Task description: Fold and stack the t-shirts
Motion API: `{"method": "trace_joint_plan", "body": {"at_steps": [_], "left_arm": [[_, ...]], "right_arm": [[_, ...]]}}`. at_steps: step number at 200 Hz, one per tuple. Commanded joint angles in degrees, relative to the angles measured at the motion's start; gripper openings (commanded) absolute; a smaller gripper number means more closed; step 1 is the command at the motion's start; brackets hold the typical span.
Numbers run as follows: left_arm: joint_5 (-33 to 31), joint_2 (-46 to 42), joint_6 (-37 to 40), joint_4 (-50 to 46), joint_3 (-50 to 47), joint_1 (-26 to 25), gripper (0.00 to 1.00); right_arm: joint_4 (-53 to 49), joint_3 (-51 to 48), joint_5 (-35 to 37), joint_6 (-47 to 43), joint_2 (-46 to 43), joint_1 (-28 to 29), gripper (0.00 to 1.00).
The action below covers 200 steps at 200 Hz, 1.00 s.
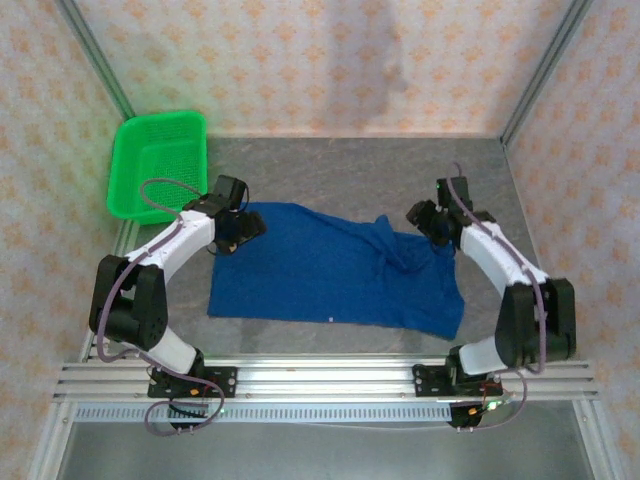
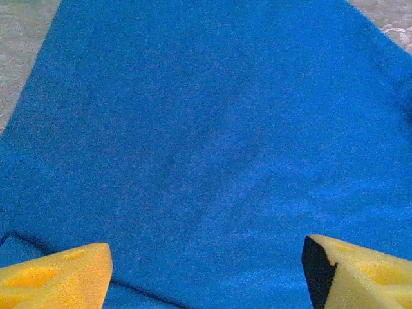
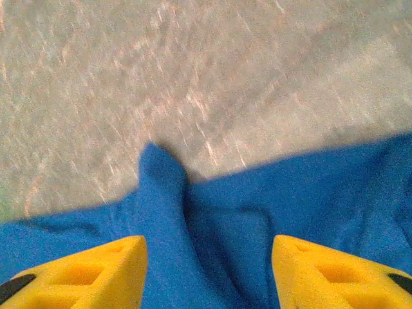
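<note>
As the t-shirt (image 1: pixel 320 280) lay stretched 9-to-3 o'clock across the bench (image 1: pixel 350 165), the left hand (image 1: pixel 246 228) gaped empty over its 10 o'clock corner, the right hand (image 1: pixel 421 216) likewise at 2 o'clock.

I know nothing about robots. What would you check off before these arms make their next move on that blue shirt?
1. Left gripper open over the t-shirt: ok.
2. Right gripper open, pinching no cloth: ok.
3. T-shirt lying flat: not ok, it is bunched in a ridge by the right gripper.
4. T-shirt wholly on the table: ok.
5. Green basket apart from the t-shirt: ok.
</note>
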Motion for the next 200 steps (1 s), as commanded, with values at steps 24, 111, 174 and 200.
{"method": "trace_joint_plan", "body": {"at_steps": [24,111,174,200], "left_arm": [[0.5,-0.9,2.2,-0.1,2.9,-0.2,0.79],[-0.2,-2.9,2.5,-0.6,1.5,0.3,0.79],[-0.8,-3.6,2.4,-0.6,0.8,0.5,0.79],[-1.0,-4.0,2.5,-0.7,0.5,0.7,0.79]], "right_arm": [[-4.3,8.7,-9.4,-0.7,14.4,-1.3,0.45],[-4.5,3.6,-9.8,1.4,16.6,-1.6,0.33],[-5.1,2.3,-9.2,1.2,17.4,-1.7,0.29],[-6.2,2.9,-8.9,0.5,17.6,-1.7,0.28]]}}
